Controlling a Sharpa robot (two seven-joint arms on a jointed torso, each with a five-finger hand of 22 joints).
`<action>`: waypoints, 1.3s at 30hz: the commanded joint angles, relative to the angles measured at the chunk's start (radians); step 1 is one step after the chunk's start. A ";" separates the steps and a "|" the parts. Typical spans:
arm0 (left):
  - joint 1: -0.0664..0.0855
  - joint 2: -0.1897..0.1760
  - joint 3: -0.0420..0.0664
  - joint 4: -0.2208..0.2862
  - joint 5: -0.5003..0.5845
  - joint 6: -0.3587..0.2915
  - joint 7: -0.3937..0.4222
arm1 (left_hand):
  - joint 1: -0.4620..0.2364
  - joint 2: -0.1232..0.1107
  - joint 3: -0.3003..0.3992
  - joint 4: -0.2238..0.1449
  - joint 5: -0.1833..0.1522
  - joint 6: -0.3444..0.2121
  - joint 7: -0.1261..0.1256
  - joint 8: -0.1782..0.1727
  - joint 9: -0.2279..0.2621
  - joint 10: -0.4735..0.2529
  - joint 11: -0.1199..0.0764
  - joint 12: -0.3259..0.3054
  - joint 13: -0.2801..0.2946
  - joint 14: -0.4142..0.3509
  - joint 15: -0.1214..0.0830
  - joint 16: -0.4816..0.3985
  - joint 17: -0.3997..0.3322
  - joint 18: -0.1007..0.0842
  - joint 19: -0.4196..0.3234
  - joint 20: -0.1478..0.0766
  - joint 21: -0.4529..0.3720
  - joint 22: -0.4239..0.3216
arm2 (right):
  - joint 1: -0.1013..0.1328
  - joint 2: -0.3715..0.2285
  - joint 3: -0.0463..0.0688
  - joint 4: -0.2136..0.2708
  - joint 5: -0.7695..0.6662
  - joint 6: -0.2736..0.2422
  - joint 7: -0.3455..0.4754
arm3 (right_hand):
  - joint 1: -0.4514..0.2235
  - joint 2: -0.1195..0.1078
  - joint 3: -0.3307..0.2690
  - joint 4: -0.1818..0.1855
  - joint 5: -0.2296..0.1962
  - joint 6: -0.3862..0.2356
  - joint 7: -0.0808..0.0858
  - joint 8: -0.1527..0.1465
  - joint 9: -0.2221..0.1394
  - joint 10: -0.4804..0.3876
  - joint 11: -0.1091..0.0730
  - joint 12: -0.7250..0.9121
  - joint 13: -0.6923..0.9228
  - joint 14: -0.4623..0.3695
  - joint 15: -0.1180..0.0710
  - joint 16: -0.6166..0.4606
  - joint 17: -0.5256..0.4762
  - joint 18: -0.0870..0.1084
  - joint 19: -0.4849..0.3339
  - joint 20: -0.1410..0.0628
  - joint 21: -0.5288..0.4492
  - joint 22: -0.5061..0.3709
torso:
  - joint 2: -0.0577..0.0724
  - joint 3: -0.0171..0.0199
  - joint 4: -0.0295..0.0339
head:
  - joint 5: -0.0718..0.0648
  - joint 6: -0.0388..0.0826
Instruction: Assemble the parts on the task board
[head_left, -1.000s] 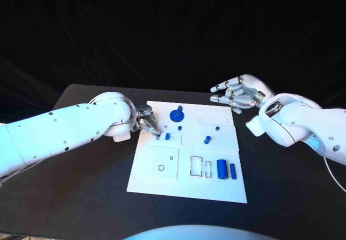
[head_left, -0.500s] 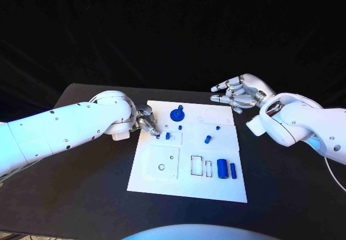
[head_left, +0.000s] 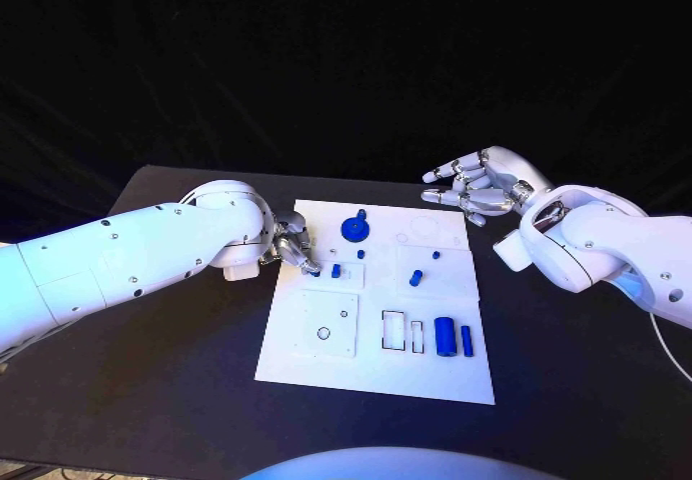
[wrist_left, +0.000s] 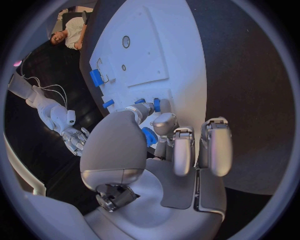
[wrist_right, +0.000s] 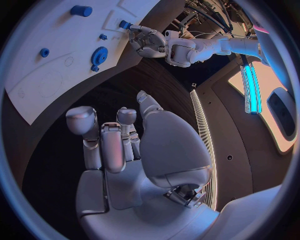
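The left hand (head_left: 293, 246) sits low at the left edge of the flat white task board (head_left: 378, 375), and its shiny silver fingers (wrist_left: 164, 124) pinch a small blue part (wrist_left: 149, 136), though most of that piece is hidden between them. The right hand (head_left: 476, 186) floats above the board's far right corner with its fingers apart and nothing in them. On the board lie a round blue gear (head_left: 353, 230) with tiny teeth, a fat blue cylinder (head_left: 444, 336) beside a thin blue bar (head_left: 466, 340), and some little blue pegs too small to make out well.
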 joint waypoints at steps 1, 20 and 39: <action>-0.002 0.000 -0.002 0.002 -0.009 0.035 -0.010 | -0.001 0.009 0.138 -0.145 0.004 0.004 -0.005 0.000 0.001 0.009 -0.001 -0.002 -0.001 0.105 -0.004 0.002 0.263 -0.015 0.060 -0.008 0.006 0.190 | -0.001 0.001 0.000 0.001 -0.007 0.011 0.008 | 0.000 0.007 -0.004 0.003 0.007 0.001 0.000 0.006 0.001 0.000 -0.001 0.006 0.000 0.049 0.000 -0.002 0.025 0.006 -0.004 0.002 -0.005 -0.002 | 0.000 -0.0003 -0.0004 | 0.001 -0.001; -0.002 0.028 -0.006 -0.015 -0.009 0.047 -0.026 | -0.019 0.010 0.134 -0.144 0.002 0.015 -0.006 -0.006 0.001 0.014 0.000 -0.004 -0.001 0.105 -0.003 0.002 0.263 -0.014 0.058 -0.007 0.003 0.189 | -0.001 0.000 0.000 0.003 -0.009 0.012 0.007 | 0.000 0.007 -0.004 0.003 0.007 0.001 0.000 0.006 0.001 0.000 -0.001 0.006 0.000 0.049 0.000 -0.002 0.025 0.006 -0.004 0.002 -0.005 -0.002 | 0.001 0.0010 -0.0011 | 0.001 -0.006; -0.002 0.047 -0.008 -0.034 -0.007 0.043 -0.083 | -0.118 0.034 0.003 -0.090 -0.003 0.060 -0.023 -0.025 0.008 0.032 -0.012 0.005 0.013 0.105 -0.011 0.002 0.263 -0.015 0.059 -0.012 0.003 0.192 | -0.001 -0.001 0.000 0.003 0.003 0.016 0.010 | -0.009 0.008 -0.013 0.012 0.010 0.001 0.000 0.007 0.002 -0.001 0.000 0.005 -0.003 0.048 0.001 -0.005 0.022 0.006 -0.005 0.002 -0.009 -0.006 | 0.001 0.0006 -0.0003 | -0.007 -0.013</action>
